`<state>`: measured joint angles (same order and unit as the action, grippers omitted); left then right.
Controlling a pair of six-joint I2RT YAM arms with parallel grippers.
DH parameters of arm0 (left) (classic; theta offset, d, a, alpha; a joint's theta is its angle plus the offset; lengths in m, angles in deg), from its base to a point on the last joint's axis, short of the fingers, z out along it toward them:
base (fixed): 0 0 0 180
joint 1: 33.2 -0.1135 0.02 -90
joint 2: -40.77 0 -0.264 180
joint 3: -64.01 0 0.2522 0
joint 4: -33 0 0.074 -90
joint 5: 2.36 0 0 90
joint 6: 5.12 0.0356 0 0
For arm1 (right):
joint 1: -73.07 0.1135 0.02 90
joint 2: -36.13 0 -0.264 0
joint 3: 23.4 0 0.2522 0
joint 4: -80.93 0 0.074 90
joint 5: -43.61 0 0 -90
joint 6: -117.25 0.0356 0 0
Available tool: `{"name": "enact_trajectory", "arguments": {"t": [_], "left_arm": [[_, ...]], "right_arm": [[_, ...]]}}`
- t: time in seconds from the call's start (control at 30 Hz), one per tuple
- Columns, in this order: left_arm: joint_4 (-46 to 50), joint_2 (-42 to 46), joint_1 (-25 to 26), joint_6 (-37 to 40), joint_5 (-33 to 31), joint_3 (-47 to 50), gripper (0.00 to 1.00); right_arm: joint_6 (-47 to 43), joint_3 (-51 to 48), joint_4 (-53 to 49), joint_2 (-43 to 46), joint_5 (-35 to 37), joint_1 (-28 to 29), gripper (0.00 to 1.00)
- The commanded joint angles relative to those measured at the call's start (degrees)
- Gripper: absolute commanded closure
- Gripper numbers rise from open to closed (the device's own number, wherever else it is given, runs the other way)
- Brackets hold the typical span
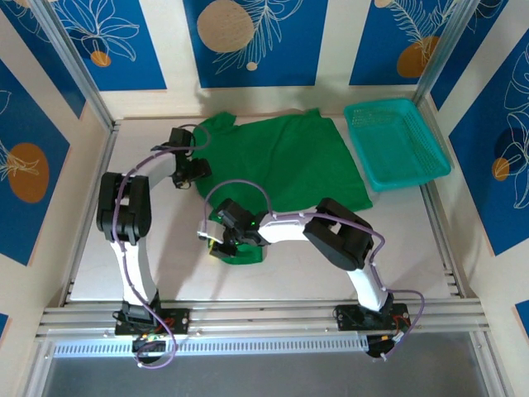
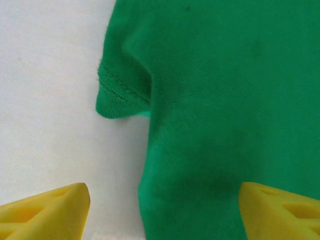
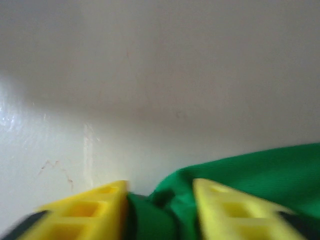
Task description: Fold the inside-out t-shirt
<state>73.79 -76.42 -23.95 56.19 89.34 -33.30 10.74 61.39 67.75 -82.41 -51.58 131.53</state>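
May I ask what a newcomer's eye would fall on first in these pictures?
The bright green t-shirt spread over the middle of the table, with a teal mesh basket to its right. In front, the right gripper is shut on a bunched bit of the shirt, while the left gripper stands open over its left edge.
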Motion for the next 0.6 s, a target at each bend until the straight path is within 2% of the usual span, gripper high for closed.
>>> {"name": "enact_trajectory", "arguments": {"t": [0.0,0.2,0.33,0.47,0.57], "left_arm": [[-2.4,-1.1,1.0,-0.4,-1.0,-2.6,0.23],[1.7,-1.4,1.0,1.9,-5.8,-5.7,0.23],[3.2,1.7,1.0,4.1,-9.9,-5.4,0.22],[4.2,2.3,0.9,5.1,-10.7,-5.8,0.21],[3.1,1.1,0.9,5.4,-8.3,-5.7,0.22]], "right_arm": [[-0.5,-0.2,-5.1,2.3,-2.3,0.2,1.0],[4.6,-4.8,0.4,13.9,-16.1,-2.9,1.0],[16.3,-13.8,11.7,21.3,-25.0,-7.9,1.0],[26.9,-28.1,24.1,25.9,-24.0,-11.7,1.0],[29.1,-35.3,24.4,29.2,-17.1,-13.3,1.0]]}}
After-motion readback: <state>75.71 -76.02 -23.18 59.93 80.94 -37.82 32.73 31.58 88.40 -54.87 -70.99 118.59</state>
